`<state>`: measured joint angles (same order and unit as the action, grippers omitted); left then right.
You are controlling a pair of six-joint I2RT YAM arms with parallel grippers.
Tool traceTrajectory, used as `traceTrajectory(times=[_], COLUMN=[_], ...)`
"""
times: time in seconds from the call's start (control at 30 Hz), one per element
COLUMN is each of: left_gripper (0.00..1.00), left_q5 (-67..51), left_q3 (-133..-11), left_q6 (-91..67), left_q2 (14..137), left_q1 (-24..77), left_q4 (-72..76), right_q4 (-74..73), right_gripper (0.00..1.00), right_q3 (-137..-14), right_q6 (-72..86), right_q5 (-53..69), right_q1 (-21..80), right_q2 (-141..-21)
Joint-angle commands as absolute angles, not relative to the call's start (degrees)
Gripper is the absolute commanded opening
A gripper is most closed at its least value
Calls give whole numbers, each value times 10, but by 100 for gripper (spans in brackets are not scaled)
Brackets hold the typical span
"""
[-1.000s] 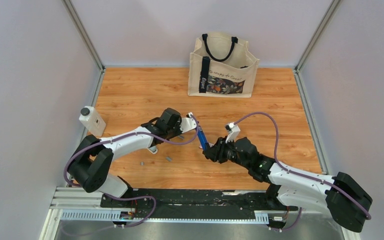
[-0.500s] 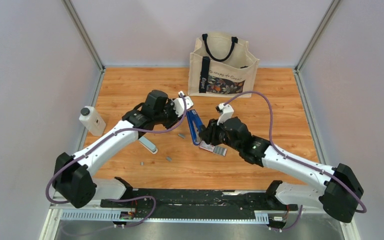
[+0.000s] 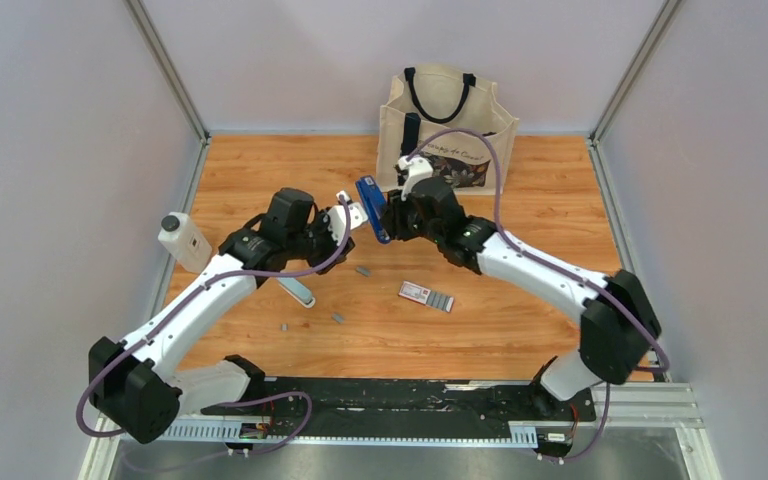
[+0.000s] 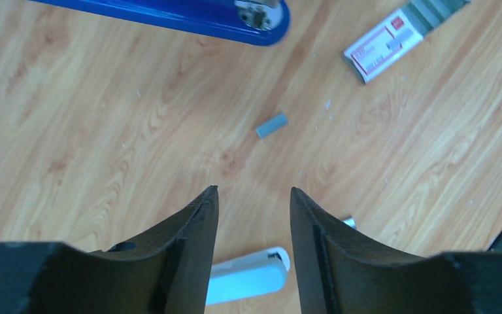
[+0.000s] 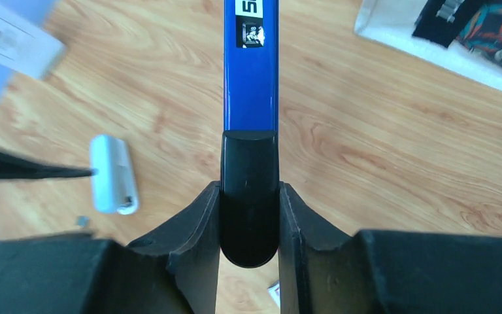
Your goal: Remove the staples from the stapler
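Now stapler (image 5: 250,65) sits clamped by its black rear end between right jaws; left jaws parted, empty, stapler beyond their tips.

The stapler (image 5: 250,72) has a smooth, glossy blue shell that could be painted metal or hard plastic. It has a matt black plastic end and bright silvery metal at its nose. The fingers of the left gripper (image 4: 253,191) and the right gripper (image 5: 249,190) are matt black plastic. The table (image 3: 520,320) is smooth wood-grain board with a soft sheen. The loose staples (image 4: 272,125) are dull grey metal, and the box (image 4: 382,46) is printed white-and-red card. The pale tool (image 4: 248,275) is shiny light blue and white plastic. The bag (image 3: 390,150) is coarse cream cloth with black woven straps.
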<state>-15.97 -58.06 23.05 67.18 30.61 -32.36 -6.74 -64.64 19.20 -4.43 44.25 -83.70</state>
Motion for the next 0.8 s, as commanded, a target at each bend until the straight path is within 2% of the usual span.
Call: traceTrajectory(times=[0.0,0.1,0.4,0.77], left_gripper=[58,63,65,67], left_q5=[-170,-168,-200,-205], left_q3=[-549,-534,-523,-514], left_q6=[290,323,365,384], left_q2=[626,601,590,592], left_q1=[305,305,306,305], left_q4=[-370,-385,-428,-447], right_q4=[-113,-138,-190,-218], right_gripper=[0,0,0,0], right_q3=[-721,-768,-860,-879], right_q6=[115,95,60,59], right_q5=[-33,-40,-33,-9], right_q1=[432,432,432,440], right_q2=[-939,-997,-1099,-1167])
